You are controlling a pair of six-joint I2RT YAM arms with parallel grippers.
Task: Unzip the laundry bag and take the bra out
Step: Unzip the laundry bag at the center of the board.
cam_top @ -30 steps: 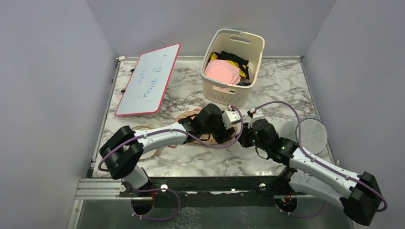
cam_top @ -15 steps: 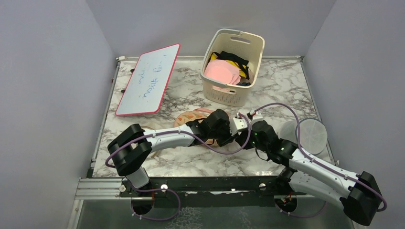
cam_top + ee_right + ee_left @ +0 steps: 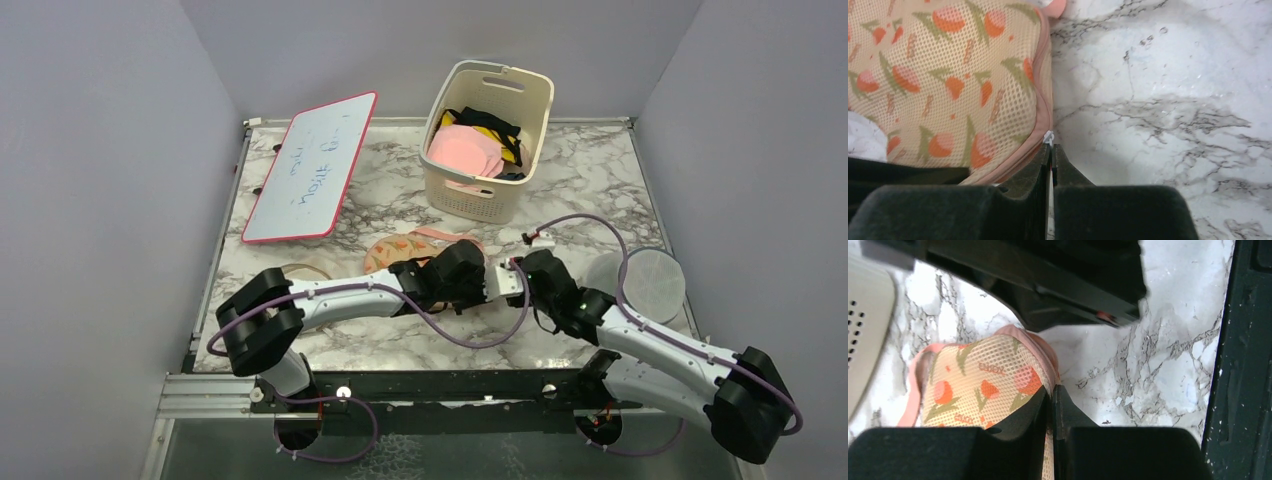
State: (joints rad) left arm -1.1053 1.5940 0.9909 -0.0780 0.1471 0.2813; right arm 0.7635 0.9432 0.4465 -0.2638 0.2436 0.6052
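Note:
The laundry bag, beige mesh with carrot prints and pink edging, lies on the marble table in front of the basket, partly under my left arm, its right end held up. My left gripper is shut on the bag's pink edge at its right end. The bag fills the left of the left wrist view. My right gripper meets it there, shut on the small white zip pull on the bag's pink zip edging. The zip looks closed along the visible edge. No bra shows.
A cream slotted basket with pink, black and yellow garments stands behind the bag. A red-framed whiteboard lies at the back left. A white round mesh cylinder sits at the right, beside my right arm.
My left gripper has moved toward the near edge, uncovering the bag's left lobe. My right gripper has barely moved and still meets it at the bag's right end.

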